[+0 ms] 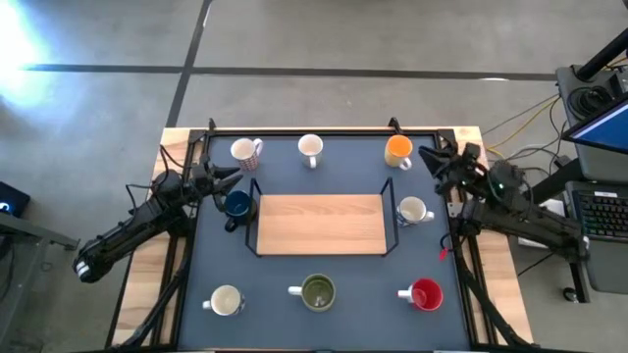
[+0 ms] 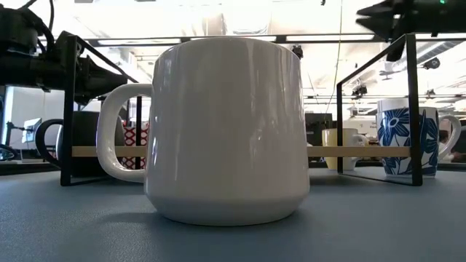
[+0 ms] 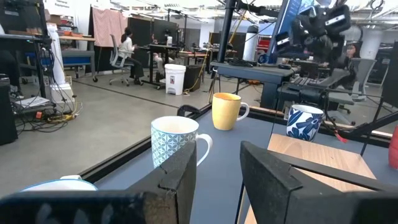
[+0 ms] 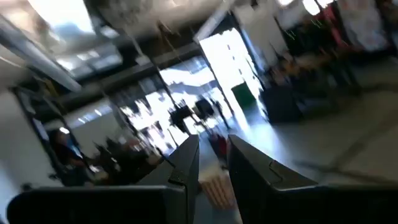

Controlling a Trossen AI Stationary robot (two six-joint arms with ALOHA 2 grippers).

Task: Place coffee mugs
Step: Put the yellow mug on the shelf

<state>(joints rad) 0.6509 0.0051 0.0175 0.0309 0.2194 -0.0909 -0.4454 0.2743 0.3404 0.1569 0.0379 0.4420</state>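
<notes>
From above we see a dark blue desk (image 1: 324, 265) with a black-framed wooden shelf (image 1: 322, 224) at its centre and eight coffee mugs spread around it. Along the far edge stand a white mug with reddish markings (image 1: 244, 150), a white mug (image 1: 310, 147) and an orange mug (image 1: 397, 150). A dark blue mug (image 1: 236, 205) sits just beside the shelf's left end, and a patterned white mug (image 1: 411, 210) just beside its right end. Along the near edge stand a cream mug (image 1: 226, 300), an olive green mug (image 1: 317, 291) and a red mug (image 1: 425, 293). The left gripper (image 1: 232, 176) hovers between the marked mug and the dark blue mug; in the left wrist view its jaws stand apart and hold nothing, and the fingers (image 3: 180, 177) frame a patterned mug and a yellow-looking mug farther off. The right gripper (image 1: 433, 160) sits beside the orange mug at the far right corner; its wrist view points into the room, showing the jaws with a narrow gap and nothing between them. People (image 3: 127, 46) sit at workstations beyond the desk.
</notes>
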